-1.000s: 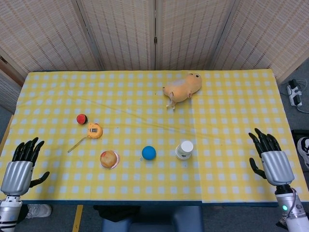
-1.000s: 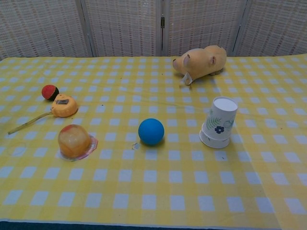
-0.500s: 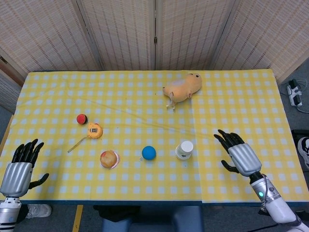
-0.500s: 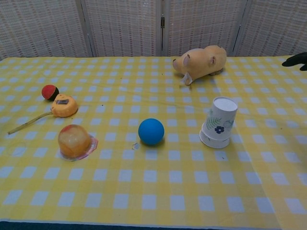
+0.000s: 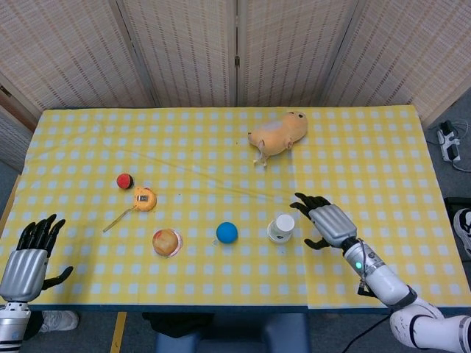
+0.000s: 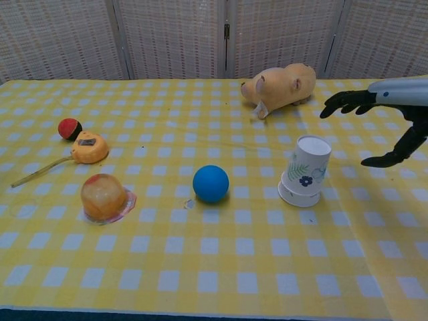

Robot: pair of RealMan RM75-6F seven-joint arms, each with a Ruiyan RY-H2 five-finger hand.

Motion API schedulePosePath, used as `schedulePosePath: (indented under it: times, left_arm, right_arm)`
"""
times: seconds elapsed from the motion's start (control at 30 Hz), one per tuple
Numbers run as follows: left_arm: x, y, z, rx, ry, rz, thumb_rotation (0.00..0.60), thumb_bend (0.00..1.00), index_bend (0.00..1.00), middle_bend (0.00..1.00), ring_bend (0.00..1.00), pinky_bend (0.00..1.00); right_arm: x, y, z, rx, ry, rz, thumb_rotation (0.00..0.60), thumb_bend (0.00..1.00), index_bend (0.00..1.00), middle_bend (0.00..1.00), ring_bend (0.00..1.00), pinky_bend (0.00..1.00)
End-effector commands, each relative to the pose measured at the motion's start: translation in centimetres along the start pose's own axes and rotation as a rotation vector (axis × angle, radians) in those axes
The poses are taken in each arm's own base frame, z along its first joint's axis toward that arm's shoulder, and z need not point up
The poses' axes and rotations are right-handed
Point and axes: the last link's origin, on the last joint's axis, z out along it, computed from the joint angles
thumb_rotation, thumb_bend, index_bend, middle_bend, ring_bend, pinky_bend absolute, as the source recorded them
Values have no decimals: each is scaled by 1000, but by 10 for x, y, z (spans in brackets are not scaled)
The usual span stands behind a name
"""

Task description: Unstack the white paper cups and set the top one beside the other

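Covering the whole tabletop, the yellow-and-white checked cloth is the largest thing in both views, backed by woven reed screens. Next in size, the tan plush animal toy lies on its side toward the far edge, right of centre. The robot's right hand — silver-backed with black fingers — hovers just beside the cups on their right, its fingers spread and its thumb held apart below them, holding nothing; in the chest view the fingertips sit above and to the right of the cups without touching them. The left hand rests off the near left corner of the table, fingers apart and pointing up, empty, well away from everything. The stacked white paper cups with a blue floral print stand upside down, leaning slightly, on the cloth near the front, right of centre; they are not yet separated. Just to their left sits the blue ball, and further left a clear domed jelly cup with orange contents. Beyond that lies the orange tape measure with a short length of tape pulled out toward the left, and touching or nearly touching its far side, the small red-and-black ball.
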Motion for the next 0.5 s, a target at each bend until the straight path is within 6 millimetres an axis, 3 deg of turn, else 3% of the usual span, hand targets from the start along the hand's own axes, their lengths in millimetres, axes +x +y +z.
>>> schedulePosePath:
  times: [0.03, 0.5]
  left_arm:
    - [-1, -2, 0, 6, -2, -2, 600, 249, 73, 20, 30, 0]
    - [-4, -3, 2, 2, -12, -8, 600, 249, 73, 15, 27, 0]
  right_arm:
    - [3, -11, 12, 17, -26, 3, 600, 324, 180, 39, 86, 103]
    - [5, -21, 32, -7, -108, 19, 600, 324, 211, 49, 83, 103]
